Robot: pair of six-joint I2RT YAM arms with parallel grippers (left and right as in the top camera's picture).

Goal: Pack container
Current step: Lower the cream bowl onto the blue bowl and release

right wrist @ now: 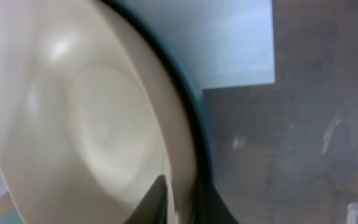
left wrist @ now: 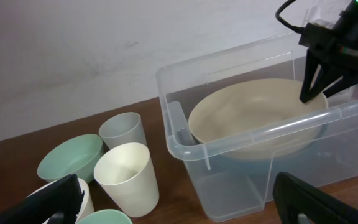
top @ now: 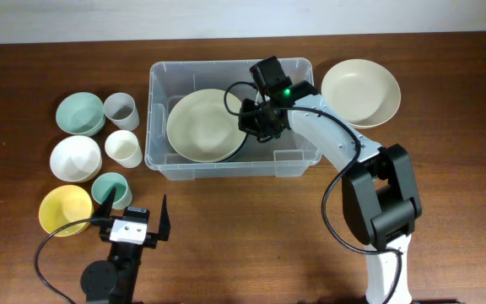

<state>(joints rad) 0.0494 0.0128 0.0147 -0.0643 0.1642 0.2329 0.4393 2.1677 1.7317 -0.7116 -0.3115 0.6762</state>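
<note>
One cream bowl sat in the container, rim nipped by the right pincer; left pincer gaped wide; nine-o'clock cups remained unpacked.

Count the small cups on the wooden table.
3, all left of the clear rectangular plastic tub: a pale grey cup at the back, a cream cup in front of it, a teal cup nearest the left gripper. None looks hidden.
</note>
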